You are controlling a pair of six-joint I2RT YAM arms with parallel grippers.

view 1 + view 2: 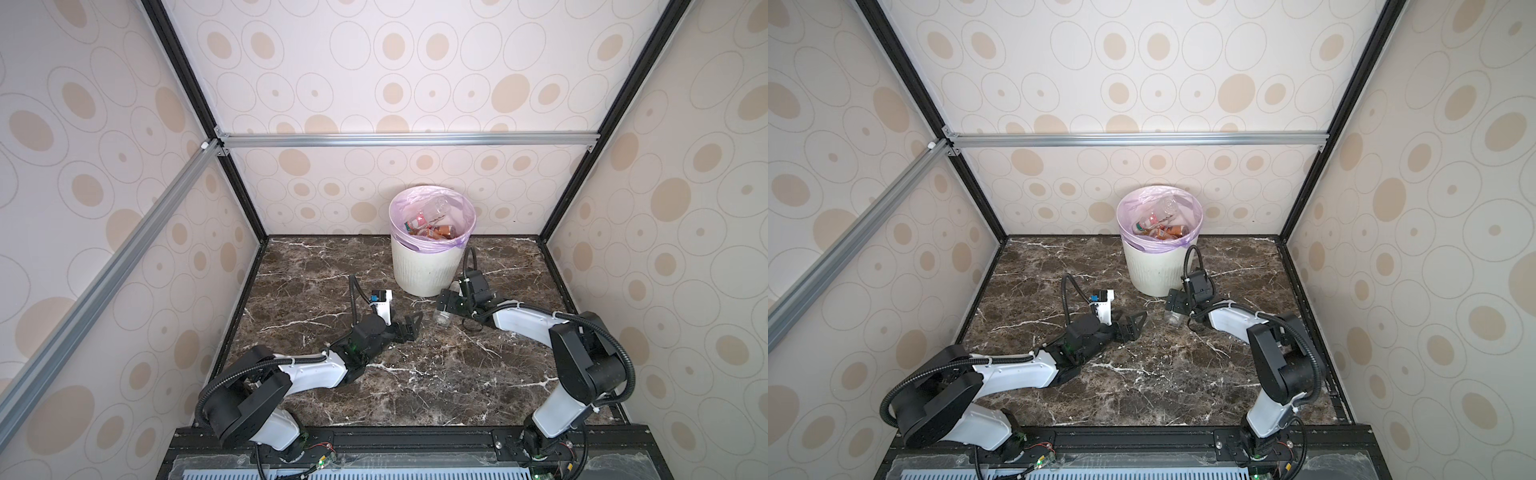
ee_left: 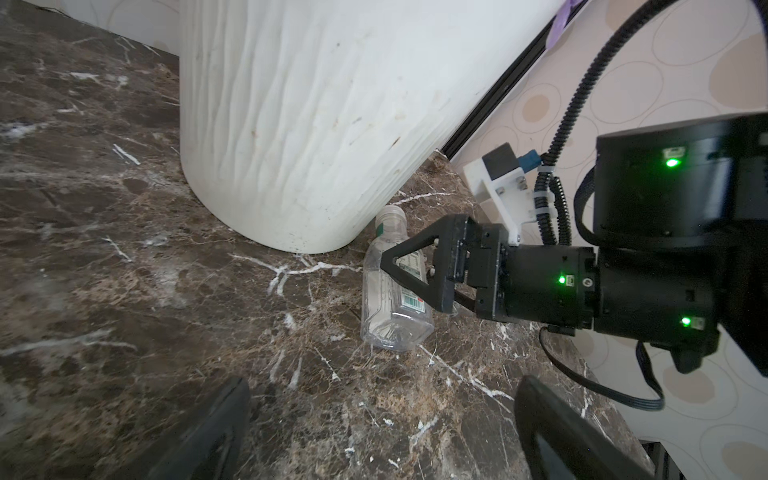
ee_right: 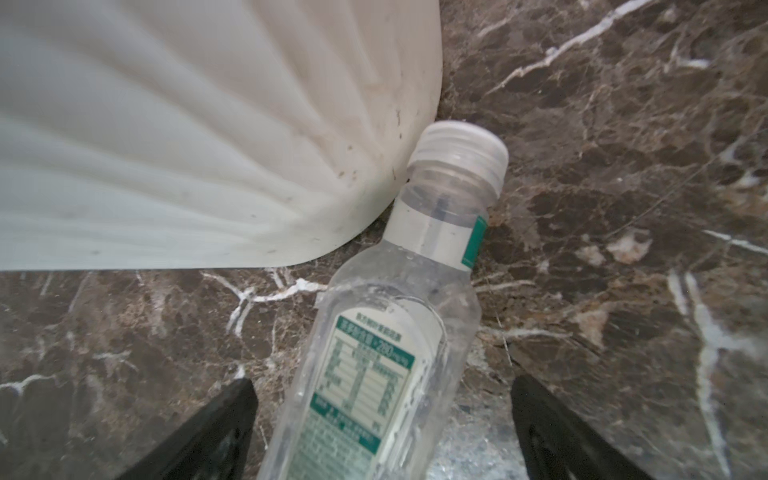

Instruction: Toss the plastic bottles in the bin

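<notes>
Right gripper [image 3: 382,395]: jaws apart, one black finger on each side of the clear plastic bottle with the white-and-green label and pale ribbed cap [image 3: 386,353]. There is a gap on both sides, so no contact and nothing is held. The bottle body sits between the fingers, label up.

The bottle lies on its side on the dark brown marble-pattern tabletop [image 1: 374,395]. Its long axis runs out between the fingers, crosswise to the closing line, so the jaws would close on the short width of the body. The cap end points at the foot of the round off-white ribbed plastic bin [image 3: 166,145], and the neck is right against the base wall. Touching or just beside, cannot tell. The bottle's base end points away from the bin, toward the front of the table.

In the left wrist view the right gripper [image 2: 399,282] reaches in low from the side. Its near finger crosses the bottle [image 2: 390,307] at mid-body.

Left gripper [image 1: 409,326]: jaws wide apart and empty, well above the table, pointed at the bottle [image 1: 442,318] but clearly short of it. The right arm is the nearer one and this is its pick.

The bin [image 1: 424,270] stands upright at the back of the table with a pale lilac bag liner over its rim. Other bottles [image 1: 432,230], clear and brown-orange, are already inside. No other bottle shows on the table.

Judgement: this is the pre-grasp on the last loose bottle. Next comes close, lift clear of the wall, then carry up over the rim. Risk: the smooth body may slip in the jaws, or the cap may snag on the bin's foot during the lift.
</notes>
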